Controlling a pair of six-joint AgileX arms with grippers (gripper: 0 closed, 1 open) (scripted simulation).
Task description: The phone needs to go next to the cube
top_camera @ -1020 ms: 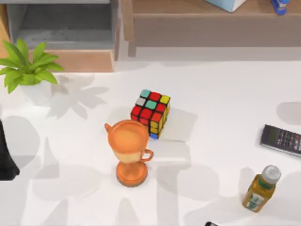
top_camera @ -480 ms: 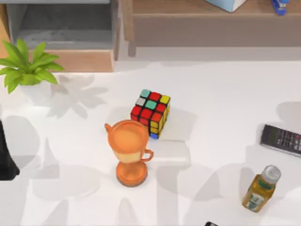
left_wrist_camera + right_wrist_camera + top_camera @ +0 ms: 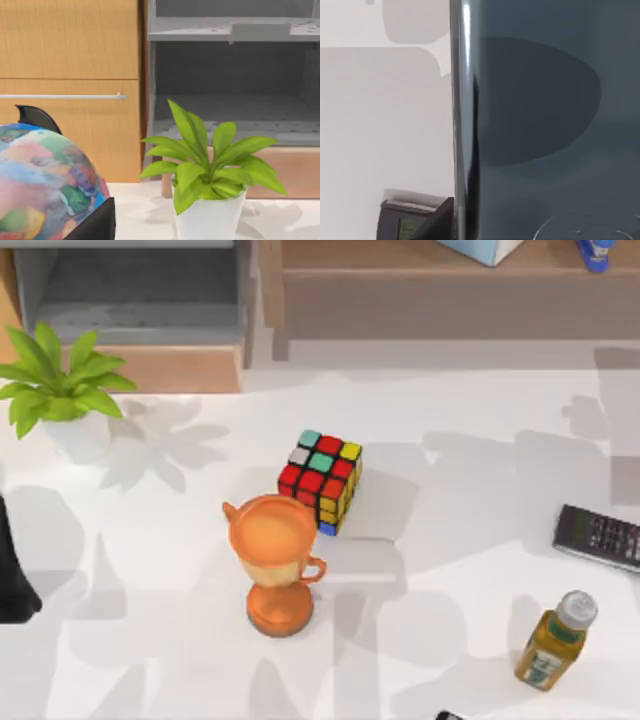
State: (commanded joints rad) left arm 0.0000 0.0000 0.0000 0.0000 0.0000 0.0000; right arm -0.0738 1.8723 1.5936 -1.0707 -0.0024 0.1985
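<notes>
One thing is crowding the spot: the orange trophy cup [image 3: 275, 560] just beside the small sticker-covered puzzle cube [image 3: 321, 480]. The flat dark grey glossy phone [image 3: 545, 125] is sitting close under my right wrist camera. I cannot tell if my right pincer is spread or pinching it, so it could be slipping or knocking the cup. My left arm [image 3: 10, 585] is waiting at the worktop's left edge.
</notes>
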